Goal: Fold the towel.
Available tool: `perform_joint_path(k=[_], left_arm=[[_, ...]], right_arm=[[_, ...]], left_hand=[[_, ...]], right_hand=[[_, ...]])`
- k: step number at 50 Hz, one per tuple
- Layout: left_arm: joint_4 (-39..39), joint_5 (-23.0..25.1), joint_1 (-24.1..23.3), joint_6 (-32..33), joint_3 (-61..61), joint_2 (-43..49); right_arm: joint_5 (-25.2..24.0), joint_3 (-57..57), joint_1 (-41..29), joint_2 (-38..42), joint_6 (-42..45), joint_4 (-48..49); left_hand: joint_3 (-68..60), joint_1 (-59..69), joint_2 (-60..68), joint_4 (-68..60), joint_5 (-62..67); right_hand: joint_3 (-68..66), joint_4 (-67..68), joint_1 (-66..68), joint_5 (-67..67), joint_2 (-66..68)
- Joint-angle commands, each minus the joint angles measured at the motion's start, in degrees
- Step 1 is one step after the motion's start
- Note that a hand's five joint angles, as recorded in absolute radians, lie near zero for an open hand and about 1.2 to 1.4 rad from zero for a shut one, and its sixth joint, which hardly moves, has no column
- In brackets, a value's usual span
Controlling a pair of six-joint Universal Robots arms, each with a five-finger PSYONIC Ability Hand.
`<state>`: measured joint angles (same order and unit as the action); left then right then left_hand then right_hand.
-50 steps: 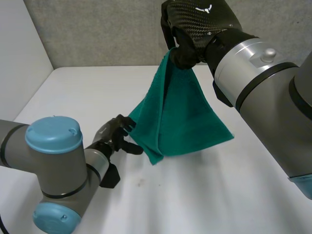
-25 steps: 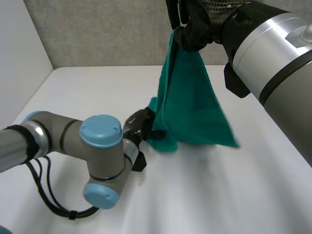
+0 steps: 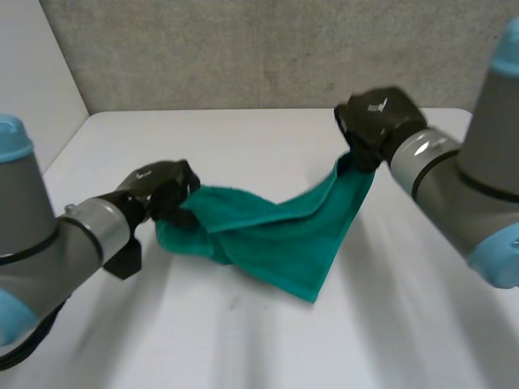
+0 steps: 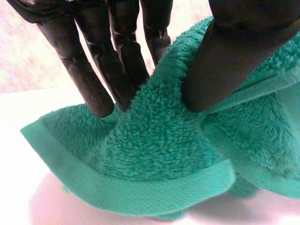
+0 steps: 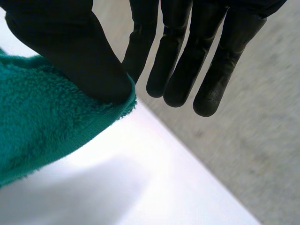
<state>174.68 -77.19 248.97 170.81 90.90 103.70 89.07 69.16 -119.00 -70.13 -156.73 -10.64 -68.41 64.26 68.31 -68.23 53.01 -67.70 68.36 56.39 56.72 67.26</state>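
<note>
Your left hand (image 3: 158, 188) pinches one end of the green towel (image 3: 284, 235) between thumb and fingers (image 4: 96, 89). Your right hand (image 3: 375, 121) pinches a far corner under its thumb, with the cloth sagging over the desk (image 3: 243, 146).

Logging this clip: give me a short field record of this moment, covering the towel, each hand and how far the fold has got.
towel: green towel, bunched, slung between the two hands
left: left hand pinches one end between thumb and fingers
right: right hand grips a corner with its thumb, other fingers straight
surface: white table
fold: no neat fold yet; one tip hangs low
contact: cannot tell whether that tip touches the table
</note>
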Motion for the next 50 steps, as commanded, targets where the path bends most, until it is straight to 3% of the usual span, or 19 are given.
perform_joint_path(k=[1, 7, 12, 13, 16, 21, 25, 32, 44, 50], left_arm=[[-7.51, 4.24, 3.71, 5.05, -0.1, 4.2], [-6.02, 3.81, 3.54, 4.44, -6.69, 13.88], [-5.4, 1.88, 2.75, 3.92, -14.95, 21.71], [-5.4, 0.83, 2.49, 3.83, -16.96, 23.2], [-5.49, -1.02, 2.13, 3.74, -18.47, 24.0], [-5.49, -1.82, 0.64, 3.74, -16.9, 20.67], [-5.31, -1.73, 0.11, 3.74, -13.3, 15.66], [-3.04, -2.34, -3.75, 3.83, -10.05, 9.6], [1.9, -11.83, -9.99, 4.62, -8.72, 10.73], [1.9, -12.01, -11.75, 4.79, -8.63, 11.26]], right_arm=[[-0.12, 0.8, -0.18, 6.22, 1.26, 0.09], [0.14, -2.18, -0.53, 14.57, -0.23, 2.02], [0.23, -7.53, -0.62, 20.45, -6.97, 3.52], [0.05, -7.98, -0.62, 20.9, -7.96, 3.43], [-0.12, -8.95, -0.54, 21.08, -11.3, 3.26], [-0.21, -7.64, 0.17, 19.42, -16.22, 3.34], [-0.47, -3.43, 1.31, 14.41, -18.96, 3.34], [-0.65, 5.45, 3.86, 7.56, -19.31, 3.43], [-0.3, 16.0, 5.7, 1.84, -18.78, 5.1], [-0.65, 19.25, 7.29, 0.96, -18.61, 6.42]], left_hand=[[-11.59, 15.74, 11.69, -11.77, 16.99], [-11.59, 15.74, 11.69, -11.77, 16.99], [-11.59, 15.74, 11.69, -11.77, 16.99], [1.05, 3.11, -0.95, 0.86, 4.36], [18.09, -13.94, -17.99, 17.91, -12.69], [39.5, -35.35, -39.4, 39.32, -34.1], [47.76, -43.6, -47.66, 47.57, -42.35], [49.62, -45.46, -49.52, 49.43, -44.21], [47.11, -42.95, -47.0, 46.92, -41.7], [45.08, -40.93, -44.98, 44.9, -39.68]], right_hand=[[-12.3, 11.64, 23.61, 13.28, 12.74], [-12.3, 11.64, 23.61, 13.28, 12.74], [-12.3, 11.64, 23.61, 13.28, 12.74], [-5.54, 4.88, 16.84, 6.51, 5.97], [31.38, -32.03, -20.07, -30.4, -30.94], [46.15, -46.81, -34.85, -45.17, -45.71], [46.51, -47.17, -35.21, -45.53, -46.07], [46.68, -47.34, -35.38, -45.7, -46.24], [46.68, -47.34, -35.38, -45.7, -46.24], [46.68, -47.34, -35.38, -45.7, -46.24]])
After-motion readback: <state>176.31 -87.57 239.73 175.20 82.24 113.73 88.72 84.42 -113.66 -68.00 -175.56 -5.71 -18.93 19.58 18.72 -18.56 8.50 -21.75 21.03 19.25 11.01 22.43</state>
